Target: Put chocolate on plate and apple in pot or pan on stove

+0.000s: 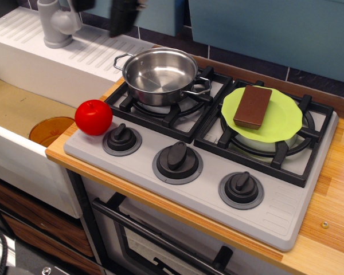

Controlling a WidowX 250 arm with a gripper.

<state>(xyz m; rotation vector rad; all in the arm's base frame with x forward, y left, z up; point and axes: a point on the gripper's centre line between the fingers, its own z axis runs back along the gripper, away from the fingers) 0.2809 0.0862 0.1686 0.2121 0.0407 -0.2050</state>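
The brown chocolate [252, 107] lies flat on the lime-green plate [284, 123], which rests on the right burner of the grey stove [212, 189]. On the left burner stands the steel pot [159, 74], with nothing in it. The red apple [93, 117] sits at the stove's front-left corner, beside the left knob. My gripper [105, 10] is blurred at the top edge, high above the drainboard and behind-left of the pot. Its two dark fingers are apart and hold nothing.
A grey faucet [57, 23] stands on the white drainboard [63, 57] at the back left. An orange-brown dish [50, 130] lies in the sink below the apple. Three dark knobs line the stove front. Wooden counter [332, 200] runs along the right.
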